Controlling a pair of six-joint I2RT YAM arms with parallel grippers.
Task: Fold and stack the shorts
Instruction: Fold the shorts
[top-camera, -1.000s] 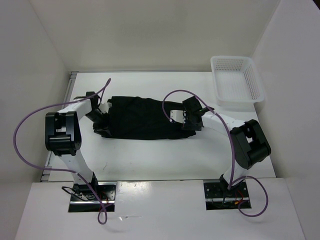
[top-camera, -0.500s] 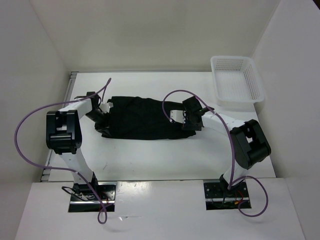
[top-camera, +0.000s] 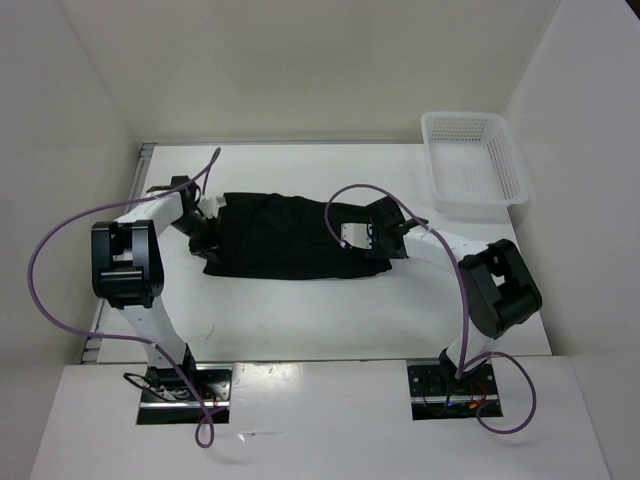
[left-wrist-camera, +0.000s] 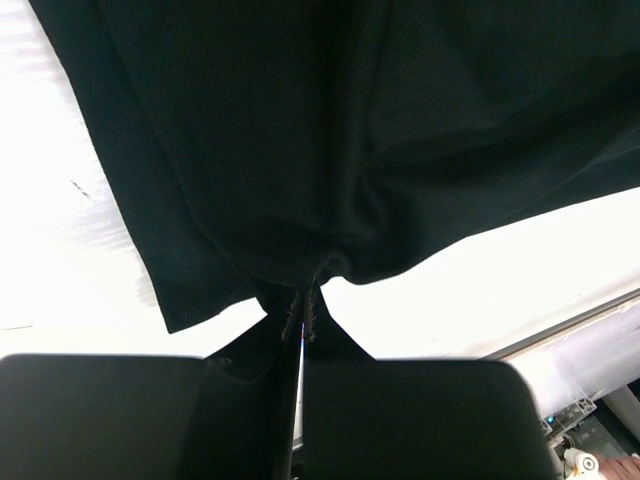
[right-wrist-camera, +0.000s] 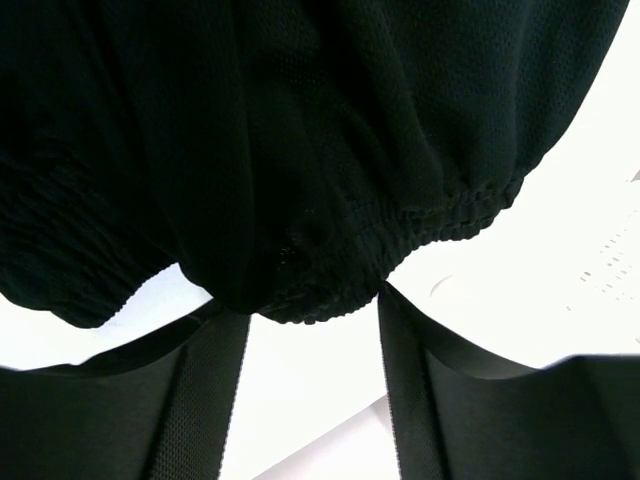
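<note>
The black shorts (top-camera: 285, 238) lie spread flat across the middle of the table, long side running left to right. My left gripper (top-camera: 207, 238) is at their left edge, shut on a pinch of the hem, which bunches up at the fingertips in the left wrist view (left-wrist-camera: 303, 305) under the rest of the shorts (left-wrist-camera: 350, 130). My right gripper (top-camera: 365, 240) is at the right end. In the right wrist view it (right-wrist-camera: 312, 320) stands open, its fingers (right-wrist-camera: 210, 390) on either side of the gathered elastic waistband (right-wrist-camera: 330, 275), which sits at the tips.
A white mesh basket (top-camera: 472, 165) stands at the back right corner of the white table (top-camera: 300, 310). White walls close in the left, back and right sides. Purple cables loop over both arms.
My left gripper has closed on the left edge of the shorts, drawing the cloth into a small pucker. My right gripper's jaws have narrowed a little around the waistband.
</note>
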